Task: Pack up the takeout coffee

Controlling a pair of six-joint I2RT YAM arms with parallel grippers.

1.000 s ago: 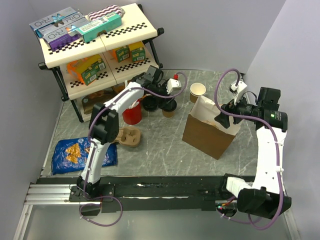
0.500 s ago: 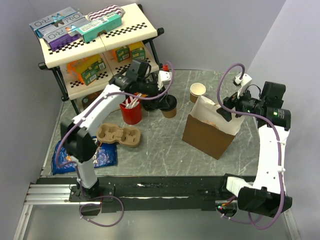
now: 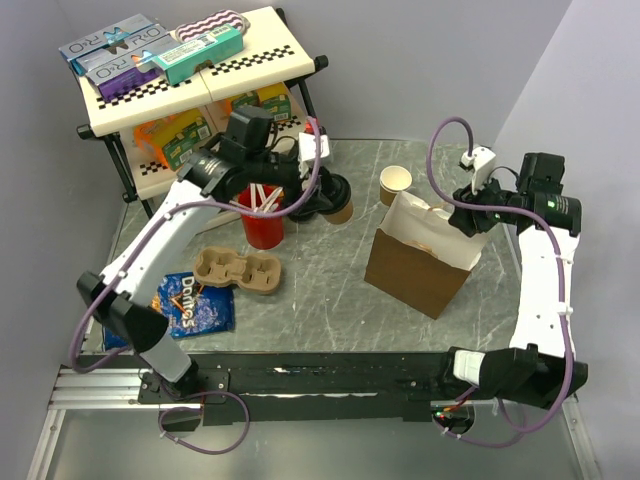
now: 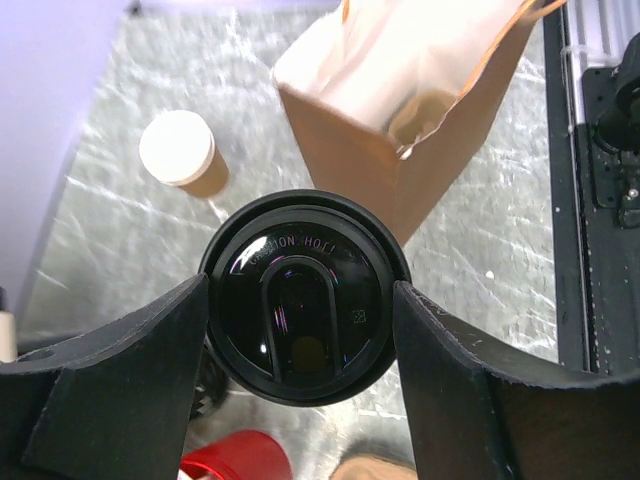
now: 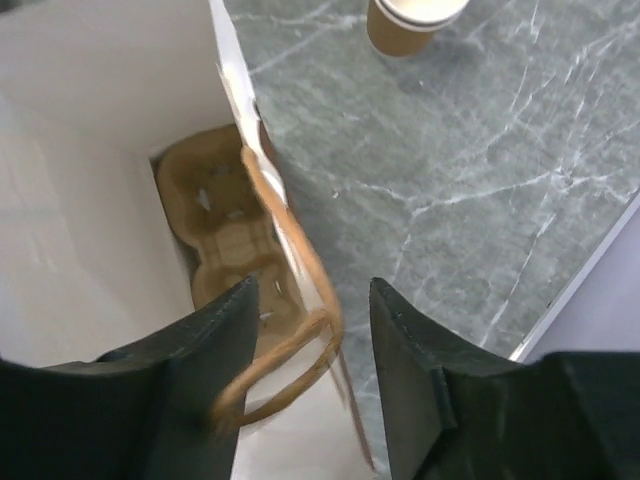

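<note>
Carry step: left pincer point(image 4: 300, 300) is clamped on the lidded takeout coffee point(image 4: 298, 335) at 3 o'clock of the red cup point(image 3: 263, 230), right pincer point(image 5: 315, 292) sits apart astride the paper bag point(image 3: 415, 272) rim further toward 3 o'clock, and the next move probably means lowering the coffee onto the cup carrier point(image 5: 225, 240) inside.

Soft, even light from above fills the top view, sharp throughout; shadows on the table point(image 3: 330, 290) are faint, deepest under the shelf rack point(image 3: 190, 90) at the far left corner. In the left wrist view the lid point(image 4: 305, 325) of the takeout coffee point(image 4: 305, 325) carries small purple-white glints, the fingers point(image 4: 100, 380) of the left gripper point(image 4: 300, 292) are black and soft-edged, and the wall point(image 4: 50, 60) washes out pale violet. In the right wrist view the paper bag point(image 5: 90, 200) has a dull greyish-white inside, its handle point(image 5: 305, 275) slightly blurred.
</note>
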